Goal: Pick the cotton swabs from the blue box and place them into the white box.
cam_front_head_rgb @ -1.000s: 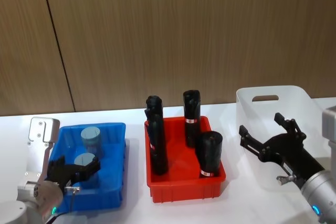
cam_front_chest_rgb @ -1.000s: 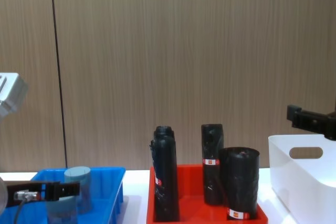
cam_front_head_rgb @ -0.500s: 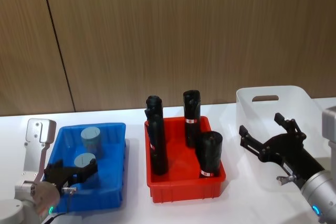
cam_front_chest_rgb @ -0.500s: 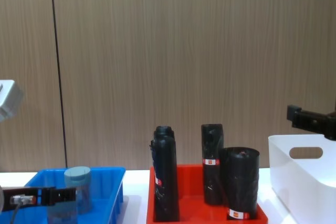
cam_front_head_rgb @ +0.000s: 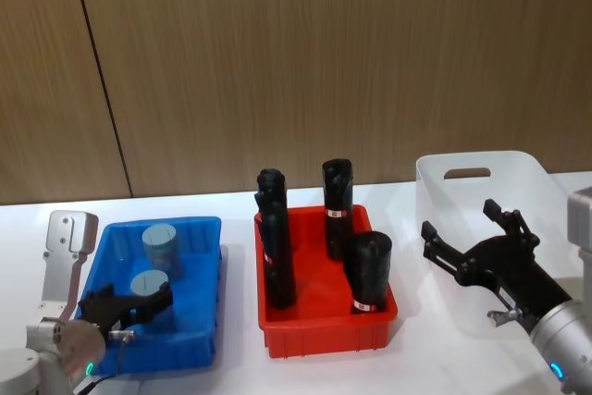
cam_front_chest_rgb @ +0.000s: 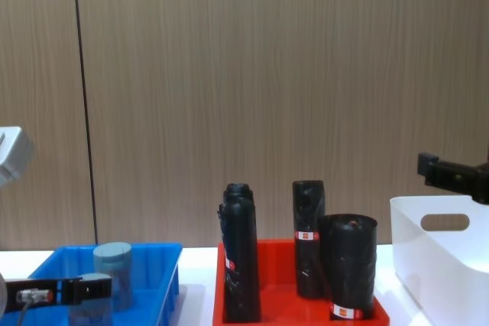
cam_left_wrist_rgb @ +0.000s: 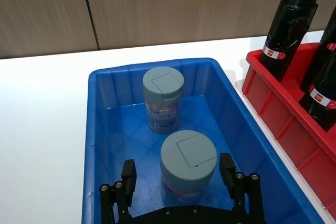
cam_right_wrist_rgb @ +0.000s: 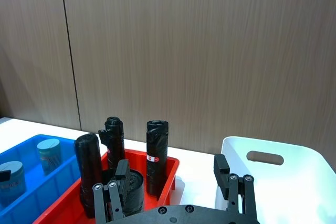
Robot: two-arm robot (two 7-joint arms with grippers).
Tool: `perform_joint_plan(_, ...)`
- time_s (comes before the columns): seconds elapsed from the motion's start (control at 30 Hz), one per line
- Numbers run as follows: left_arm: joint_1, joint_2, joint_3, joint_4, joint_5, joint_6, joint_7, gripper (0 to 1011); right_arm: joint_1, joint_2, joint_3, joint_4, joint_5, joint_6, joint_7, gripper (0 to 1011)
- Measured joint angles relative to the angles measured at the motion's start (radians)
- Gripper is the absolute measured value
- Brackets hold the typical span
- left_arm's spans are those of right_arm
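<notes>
Two small clear plastic cotton-swab tubs (cam_front_head_rgb: pixel 160 245) with pale blue-grey lids stand upright in the bright blue open plastic bin (cam_front_head_rgb: pixel 202 223), on the left of the white desk (cam_front_head_rgb: pixel 239 358). I judge the near tub (cam_left_wrist_rgb: pixel 189 150) light, rigid and smooth-walled, so likely slippery. I'd take it across the body, below the lid. Left end effector (cam_left_wrist_rgb: pixel 178 174) is spread wide, fingers flanking that near tub with a gap on each side, gripping nothing. Right end effector (cam_front_head_rgb: pixel 460 217) is wide open and empty, hovering by the white plastic bin (cam_front_head_rgb: pixel 481 160).
</notes>
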Motion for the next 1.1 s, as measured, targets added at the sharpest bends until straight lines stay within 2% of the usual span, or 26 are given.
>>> perform_joint_plan(0.4, -0.018, -0.005, -0.003, 0.037, 0.023, -0.003, -0.033, 1004, 0.0, 0.0, 0.0, 0.0, 0.0, 0.0, 0.0, 1002)
perform_joint_plan(0.9, -0.04, -0.009, -0.005, 0.082, 0.054, -0.024, -0.104, 1003, 0.0, 0.0, 0.0, 0.0, 0.0, 0.0, 0.0, 1002)
perform_joint_plan(1.07, -0.048, -0.011, -0.005, 0.096, 0.064, -0.032, -0.128, 916, 0.0, 0.0, 0.0, 0.0, 0.0, 0.0, 0.0, 1002)
perform_joint_plan(1.1, -0.05, -0.011, -0.006, 0.099, 0.067, -0.035, -0.134, 869, 0.0, 0.0, 0.0, 0.0, 0.0, 0.0, 0.0, 1002)
